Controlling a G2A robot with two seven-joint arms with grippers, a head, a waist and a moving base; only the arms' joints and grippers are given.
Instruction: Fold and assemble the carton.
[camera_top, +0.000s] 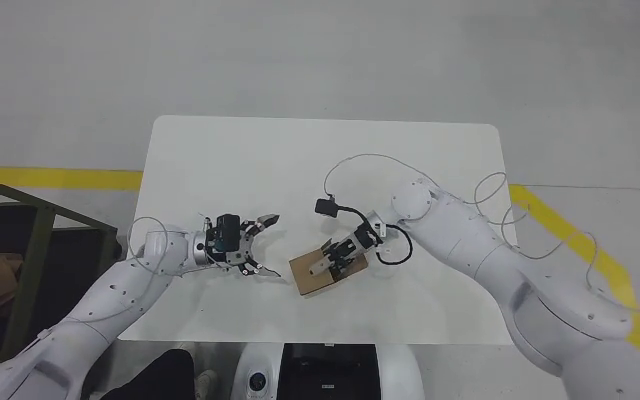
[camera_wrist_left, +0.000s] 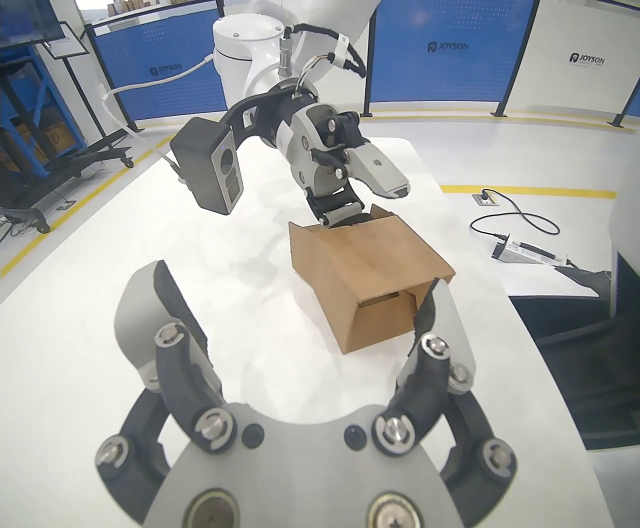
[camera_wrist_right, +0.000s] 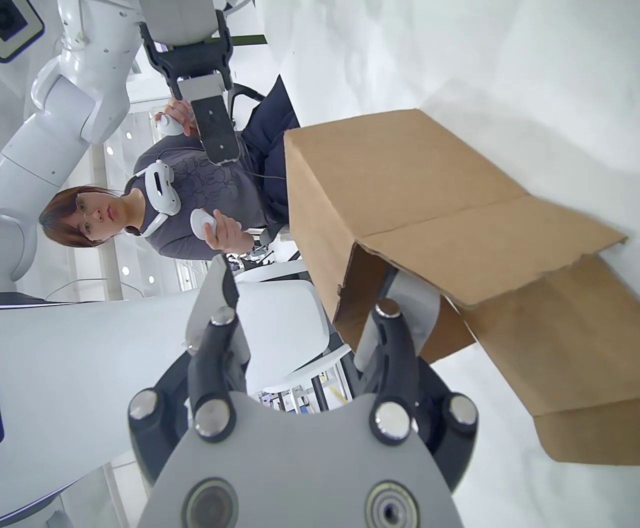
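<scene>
A brown cardboard carton (camera_top: 318, 272) lies on its side on the white table (camera_top: 300, 160), near the front edge. It is partly folded, with its end flaps loose (camera_wrist_right: 575, 350). My left gripper (camera_top: 268, 245) stands open just left of the carton (camera_wrist_left: 370, 270), one fingertip (camera_wrist_left: 435, 305) close to its near end. My right gripper (camera_wrist_right: 310, 295) is open at the carton's (camera_wrist_right: 400, 190) other end. One of its fingers (camera_wrist_right: 400, 305) is inside the box under a flap, and the other (camera_wrist_right: 220, 290) is outside. The same right gripper (camera_wrist_left: 357, 200) straddles the carton's far rim.
The table's front edge (camera_top: 330, 342) runs close in front of the carton. The back half of the table is bare white surface. A black cable and power adapter (camera_wrist_left: 525, 245) lie on the floor beyond the table's side. The right wrist camera box (camera_wrist_left: 212, 170) hangs beside that gripper.
</scene>
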